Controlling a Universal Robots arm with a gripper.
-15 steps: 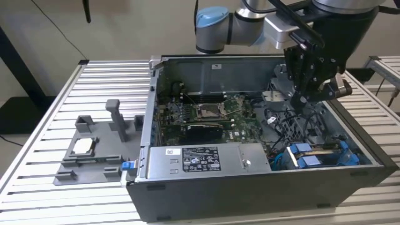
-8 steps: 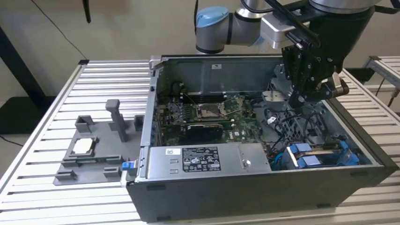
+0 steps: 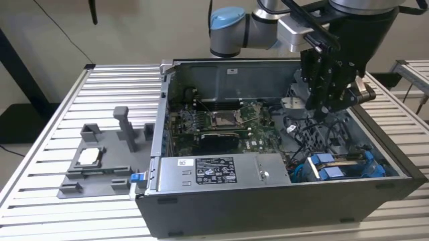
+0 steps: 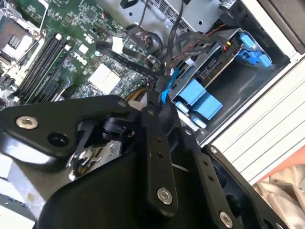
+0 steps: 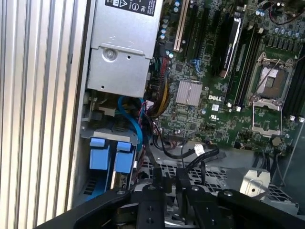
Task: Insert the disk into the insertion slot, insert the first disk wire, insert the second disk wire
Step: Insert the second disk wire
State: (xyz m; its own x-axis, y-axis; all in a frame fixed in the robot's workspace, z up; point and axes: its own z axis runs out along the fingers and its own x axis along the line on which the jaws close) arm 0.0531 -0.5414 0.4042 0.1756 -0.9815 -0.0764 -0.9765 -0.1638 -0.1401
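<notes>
Gripper (image 3: 326, 111): suspended inside the open computer case, above the cable bundle; in the second wrist view the fingers (image 4: 157, 119) stand slightly apart, around a black wire with a blue connector (image 4: 165, 93).
Computer case (image 3: 268, 206): open-topped, standing on the table (image 3: 54, 211); holds everything listed below except the grey fixture.
Insertion slot (image 3: 395, 170): in the case corner below and just in front of the gripper, at the exterior view's right.
Disk (image 3: 345, 165): already seated in the insertion slot; its blue carrier tabs (image 5: 109, 155) face the gripper.
Motherboard (image 3: 221, 123): on the case floor, beside the gripper toward the exterior view's left.
Power-supply box (image 3: 214, 170): silver, labelled, next to the slot.
Grey fixture (image 3: 100, 160): on the table outside the case, well apart from the gripper.
</notes>
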